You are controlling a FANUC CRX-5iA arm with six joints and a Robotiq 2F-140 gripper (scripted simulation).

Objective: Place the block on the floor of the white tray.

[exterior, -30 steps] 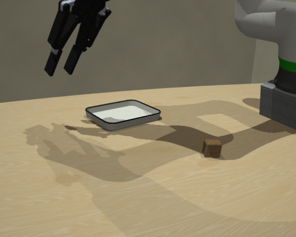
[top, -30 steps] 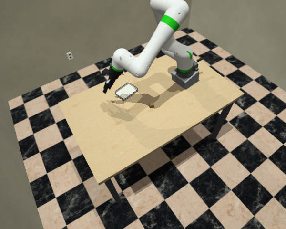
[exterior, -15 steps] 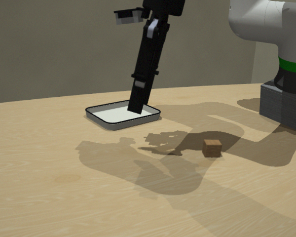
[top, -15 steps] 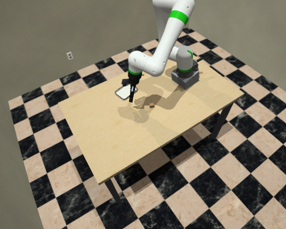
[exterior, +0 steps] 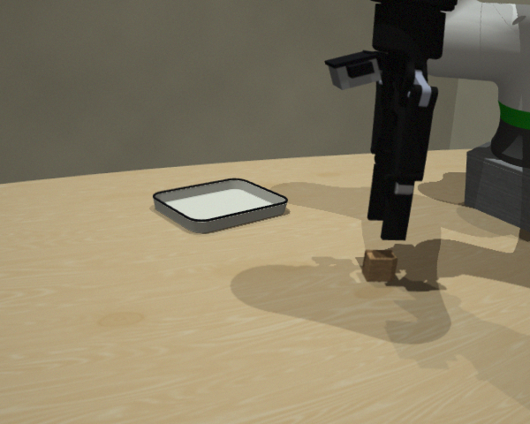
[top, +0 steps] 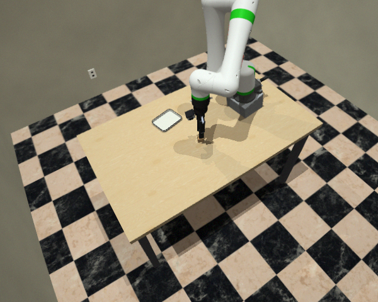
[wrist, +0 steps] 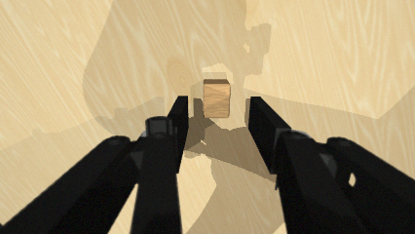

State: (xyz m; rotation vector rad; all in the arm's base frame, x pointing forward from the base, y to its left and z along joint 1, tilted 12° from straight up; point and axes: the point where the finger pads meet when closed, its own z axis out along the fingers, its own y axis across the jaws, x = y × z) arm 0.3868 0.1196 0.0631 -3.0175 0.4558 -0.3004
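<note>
A small wooden block point(top: 200, 139) point(exterior: 379, 265) point(wrist: 216, 98) lies on the table point(top: 143, 182) point(exterior: 119, 310) point(wrist: 54, 54), in the arm's shadow. My gripper point(top: 201, 135) point(exterior: 390, 230) point(wrist: 218, 112) points straight down just above it. The fingers stand partly open, a little wider than the block, and hold nothing. In the wrist view the block shows between and beyond the two fingertips, still resting on the wood. The white tray point(top: 166, 121) point(exterior: 219, 202) with a grey rim is empty. It sits a short way to the left of the block and farther back.
The arm's grey base point(top: 246, 105) point(exterior: 503, 193) stands at the back right of the table, behind the gripper. The table stands on a checkered floor point(top: 280, 246).
</note>
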